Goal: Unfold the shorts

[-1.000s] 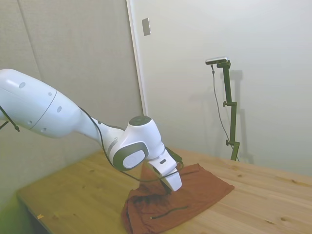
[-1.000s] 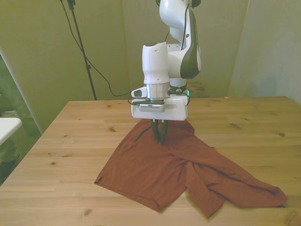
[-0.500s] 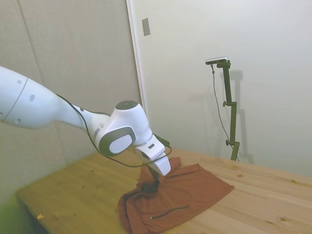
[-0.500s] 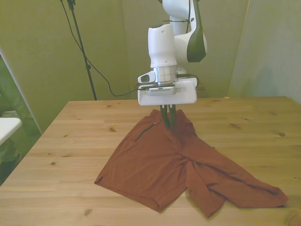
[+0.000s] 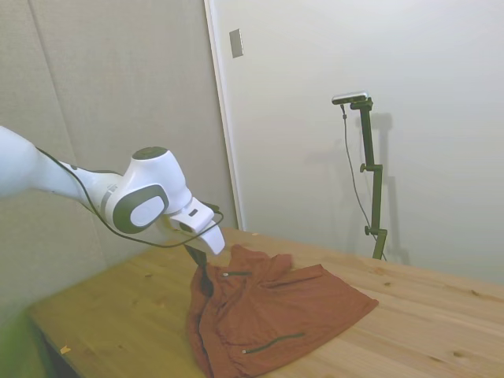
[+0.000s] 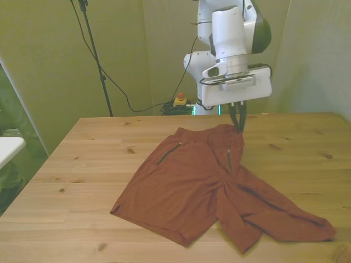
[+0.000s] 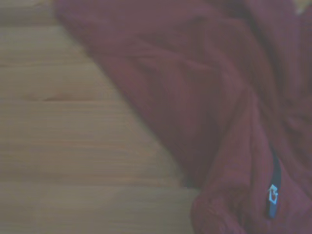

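Since a second ago, my fingers (image 6: 239,121) have carried the waistband corner of the shorts (image 6: 204,187) back and toward the front view's right, spreading the waistband across the counter (image 6: 82,164). They are pinched together on that corner, holding it well above the wood. Both legs lie flat on the counter, one toward the front view's left, one trailing to its right, with a dark zipper line (image 6: 169,153) on the nearer panel. Up close, I see blurred rust cloth (image 7: 209,97) beside bare wood.
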Controlling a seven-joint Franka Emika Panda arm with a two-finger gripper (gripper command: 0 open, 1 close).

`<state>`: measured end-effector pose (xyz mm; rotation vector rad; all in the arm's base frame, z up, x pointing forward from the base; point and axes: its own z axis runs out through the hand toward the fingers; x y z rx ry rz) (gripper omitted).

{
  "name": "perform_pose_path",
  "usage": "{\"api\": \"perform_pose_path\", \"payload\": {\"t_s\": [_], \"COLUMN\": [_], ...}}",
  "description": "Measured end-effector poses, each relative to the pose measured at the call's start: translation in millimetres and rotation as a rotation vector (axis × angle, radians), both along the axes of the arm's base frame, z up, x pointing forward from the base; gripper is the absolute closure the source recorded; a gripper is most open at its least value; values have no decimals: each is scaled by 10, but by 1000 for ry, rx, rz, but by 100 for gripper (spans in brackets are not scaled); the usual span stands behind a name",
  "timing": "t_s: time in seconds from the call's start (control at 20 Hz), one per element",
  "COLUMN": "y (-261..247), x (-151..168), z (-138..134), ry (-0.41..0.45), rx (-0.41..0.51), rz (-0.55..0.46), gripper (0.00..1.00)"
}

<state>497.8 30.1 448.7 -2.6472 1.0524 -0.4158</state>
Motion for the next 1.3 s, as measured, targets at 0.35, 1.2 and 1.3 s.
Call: {"api": "perform_pose_path", "payload": {"t_s": [0.35,1.2,1.3], "y": [1102,1292,1274], "x": [-375,-940,-959], "z": [-240,-417,-424], "ry": [45,86,95], "rx": [-79,-185,-189], "rz": [205,272,271], "gripper": [100,0,0]}}
